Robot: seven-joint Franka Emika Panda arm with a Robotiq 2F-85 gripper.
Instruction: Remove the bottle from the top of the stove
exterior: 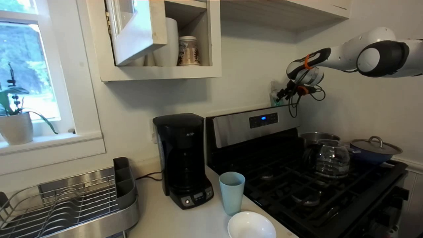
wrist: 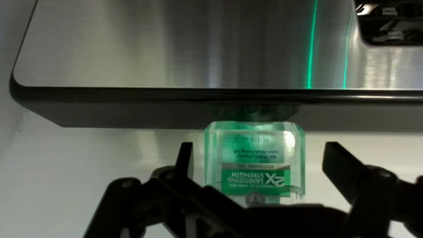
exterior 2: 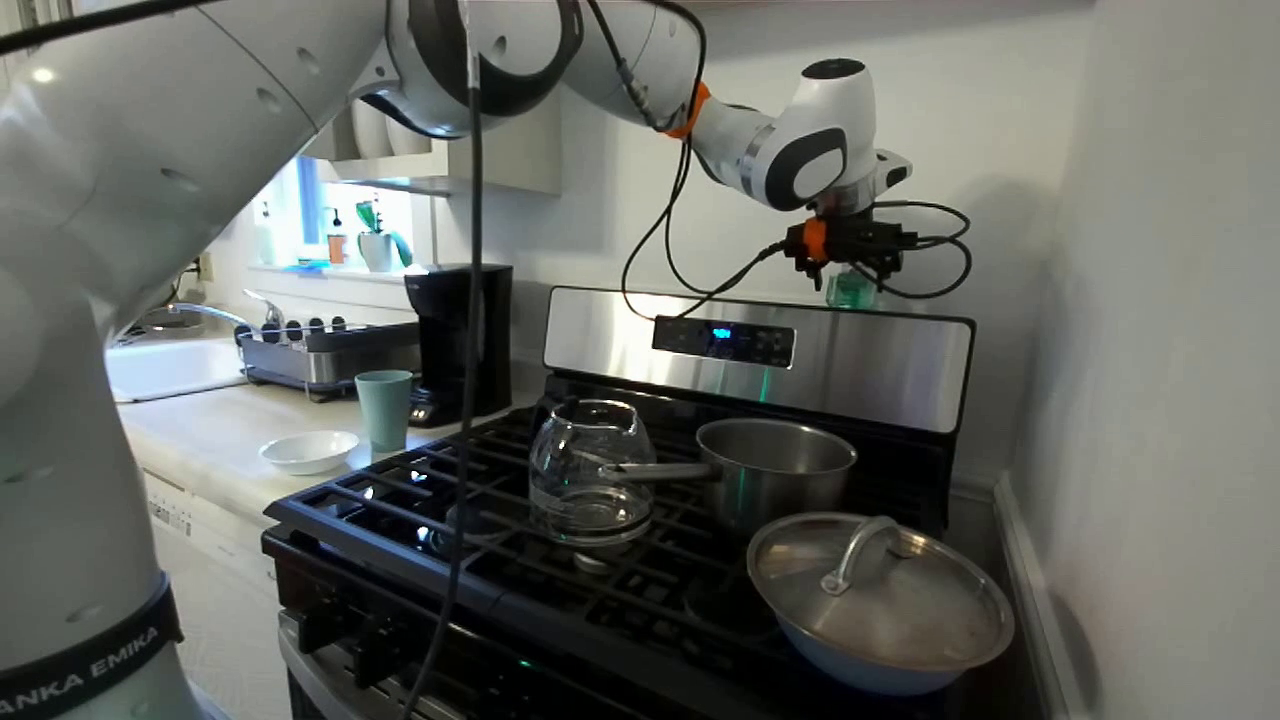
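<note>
While the fingers [wrist: 345,173] of the gripper [wrist: 258,150] stand well apart, the bottle [wrist: 254,157] is between them, with a strip of pale wall [wrist: 82,158] showing on either side of it in the wrist view. Its green label [wrist: 238,178] appears upside down there, and the gripper's body hides part of the bottle. The bottle stands upright on top of the steel back panel [exterior 2: 890,370] of the stove [exterior 2: 390,550], between the display [exterior 2: 724,342] and the end away from the coffee maker [exterior: 181,142]. Above it, the arm [exterior: 343,56] reaches over the stove.

Below the panel, on the burner grates, are a glass kettle [exterior 2: 590,480], a saucepan [exterior 2: 790,495] and a blue pan [exterior 2: 850,660] with a metal lid [exterior 2: 920,600]. The saucepan's handle points toward the kettle, and the lidded pan is near the side wall.

Beside the stove, the counter [exterior: 178,221] holds the coffee maker, a light blue cup [exterior: 231,198] and, just beside the cup, a white bowl [exterior: 251,224]. A dish rack [exterior: 127,216] lies past the coffee maker. In an exterior view, a cupboard [exterior: 158,74] above has its door [exterior: 142,36] open, and a potted plant [exterior: 16,129] stands at the window [exterior: 36,76].
</note>
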